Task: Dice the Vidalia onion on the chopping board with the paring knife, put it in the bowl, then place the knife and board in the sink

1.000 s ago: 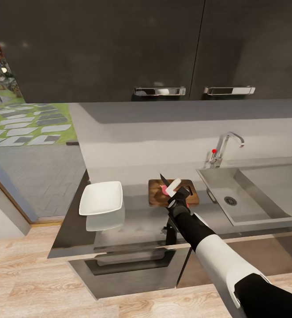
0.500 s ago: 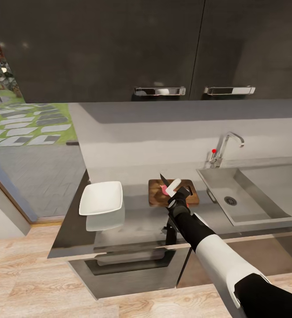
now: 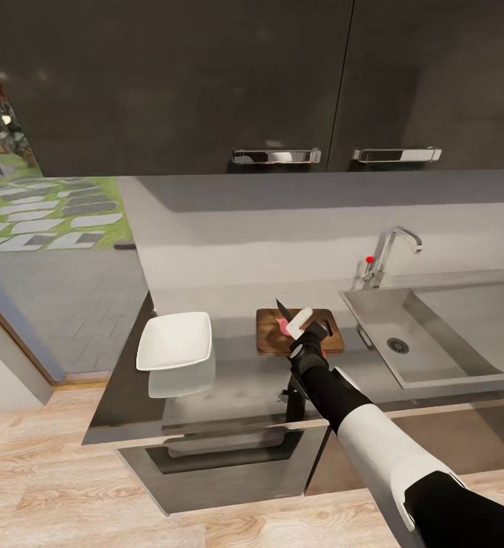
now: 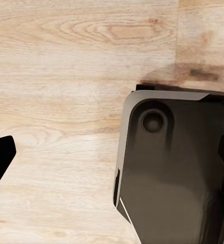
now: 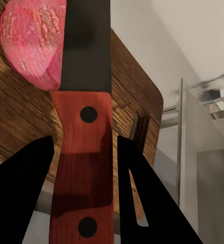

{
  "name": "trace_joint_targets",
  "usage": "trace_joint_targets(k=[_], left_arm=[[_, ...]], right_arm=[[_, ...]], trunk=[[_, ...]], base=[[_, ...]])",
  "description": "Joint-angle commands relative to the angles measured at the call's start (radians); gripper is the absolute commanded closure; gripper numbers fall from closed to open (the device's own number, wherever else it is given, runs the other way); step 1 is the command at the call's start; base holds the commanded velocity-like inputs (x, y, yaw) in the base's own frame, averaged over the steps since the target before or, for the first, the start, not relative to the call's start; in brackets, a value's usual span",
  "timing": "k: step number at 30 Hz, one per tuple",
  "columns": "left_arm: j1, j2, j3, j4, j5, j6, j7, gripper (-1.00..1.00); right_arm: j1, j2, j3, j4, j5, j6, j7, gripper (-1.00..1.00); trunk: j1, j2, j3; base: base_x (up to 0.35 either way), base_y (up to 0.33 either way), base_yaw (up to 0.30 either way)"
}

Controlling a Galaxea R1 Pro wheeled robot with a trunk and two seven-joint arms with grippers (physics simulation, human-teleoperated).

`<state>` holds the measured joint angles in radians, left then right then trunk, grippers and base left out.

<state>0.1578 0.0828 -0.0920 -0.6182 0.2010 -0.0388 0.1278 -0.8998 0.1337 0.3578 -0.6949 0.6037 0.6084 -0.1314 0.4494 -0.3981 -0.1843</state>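
On the counter (image 3: 244, 388), bare worktop lies between the bowl (image 3: 174, 340) and the board (image 3: 271, 344), and along the front edge, so a hand could pass there. The board itself is crowded: the right gripper (image 3: 307, 329) holds the knife (image 5: 84, 127) over it, blade against the onion (image 5: 33, 43). Right of the board the sink (image 3: 450, 358) is open from above, with only the tap (image 3: 389, 255) standing at its back corner. Overhead, the dark wall cabinets (image 3: 206, 84) hang over the back of the counter (their handles jut forward). The left wrist view shows wood floor (image 4: 56, 76) beside the robot's own dark base (image 4: 178, 173).
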Motion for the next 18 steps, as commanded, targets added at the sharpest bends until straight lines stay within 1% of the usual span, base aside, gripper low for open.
trace_joint_targets(k=[1, 18], left_arm=[[0.0, 0.002, -0.009, -0.002, 0.011, -0.003, 0.009, -1.0], [0.0, 0.002, -0.009, -0.002, 0.011, -0.003, 0.009, -1.0]], right_arm=[[-0.001, 0.0, 0.004, 0.0, 0.001, 0.007, -0.004, 1.0], [-0.001, 0.0, 0.004, 0.0, 0.001, 0.007, -0.004, 1.0]], trunk=[[0.001, -0.002, -0.002], [0.001, -0.002, -0.002]], base=[[0.0, 0.0, 0.0], [0.0, 0.0, 0.0]])
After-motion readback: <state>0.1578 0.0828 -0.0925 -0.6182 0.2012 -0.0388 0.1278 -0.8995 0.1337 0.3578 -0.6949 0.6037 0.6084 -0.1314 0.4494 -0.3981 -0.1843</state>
